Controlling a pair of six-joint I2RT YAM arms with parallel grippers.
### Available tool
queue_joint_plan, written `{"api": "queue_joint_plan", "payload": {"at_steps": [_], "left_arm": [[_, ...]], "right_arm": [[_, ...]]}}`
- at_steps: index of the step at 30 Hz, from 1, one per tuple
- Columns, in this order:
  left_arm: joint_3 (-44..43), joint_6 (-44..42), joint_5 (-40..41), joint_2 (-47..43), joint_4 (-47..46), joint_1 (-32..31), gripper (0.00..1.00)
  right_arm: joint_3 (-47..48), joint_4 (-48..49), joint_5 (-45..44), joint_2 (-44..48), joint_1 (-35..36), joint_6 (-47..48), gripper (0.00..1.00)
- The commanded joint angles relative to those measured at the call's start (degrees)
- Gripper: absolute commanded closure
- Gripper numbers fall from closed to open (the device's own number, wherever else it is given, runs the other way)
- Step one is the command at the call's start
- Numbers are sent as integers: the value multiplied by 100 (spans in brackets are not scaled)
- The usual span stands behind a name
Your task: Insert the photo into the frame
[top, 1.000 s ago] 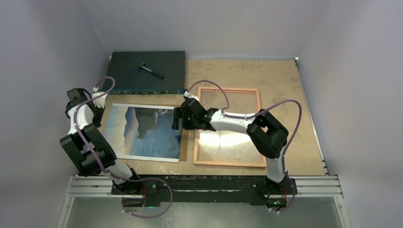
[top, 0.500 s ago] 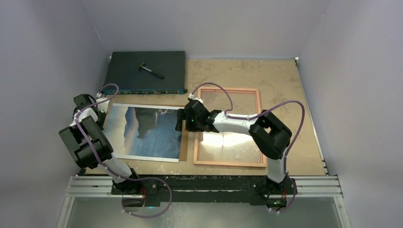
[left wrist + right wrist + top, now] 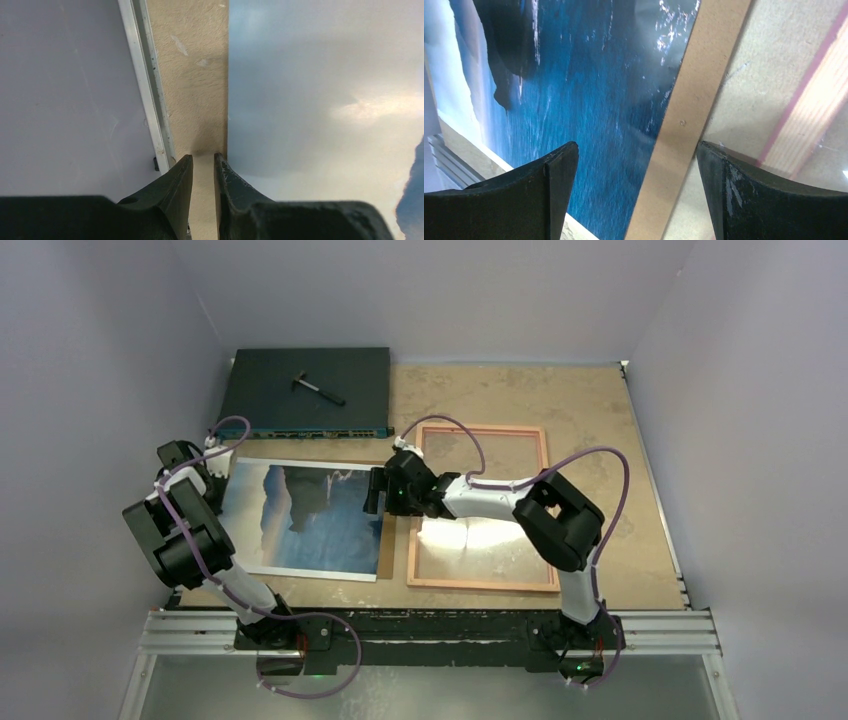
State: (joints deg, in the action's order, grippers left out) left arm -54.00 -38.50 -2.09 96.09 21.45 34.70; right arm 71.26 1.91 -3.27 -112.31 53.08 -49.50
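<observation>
The photo (image 3: 300,518) lies flat on a brown board (image 3: 386,540) on the desk (image 3: 590,410), at 9 o'clock from the frame (image 3: 480,586), with the right claw (image 3: 636,150) wide open over its 3 o'clock edge and the left claw (image 3: 203,160) open a crack, maybe touching its 9 o'clock edge.

You have a dark flat electronics box (image 3: 270,400) at the table's (image 3: 590,410) far left, with a small black tool (image 3: 318,389) on top. A brown backing board (image 3: 684,120) lies flat nearer.
</observation>
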Motion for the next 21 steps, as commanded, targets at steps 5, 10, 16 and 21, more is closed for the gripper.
{"api": "queue_joint_plan", "payload": {"at_steps": [5, 10, 16, 21], "left_arm": [[151, 211, -775, -153, 570, -112, 79], [245, 190, -840, -177, 616, -120, 80], [315, 299, -977, -346, 746, -236, 80], [317, 380, -982, -654, 814, -350, 81]], "right_arm": [[71, 152, 25, -416, -17, -122, 9], [-76, 340, 206, -419, -14, -212, 10], [-254, 603, 432, -396, -9, -294, 9], [-512, 580, 582, -215, -25, -467, 9]]}}
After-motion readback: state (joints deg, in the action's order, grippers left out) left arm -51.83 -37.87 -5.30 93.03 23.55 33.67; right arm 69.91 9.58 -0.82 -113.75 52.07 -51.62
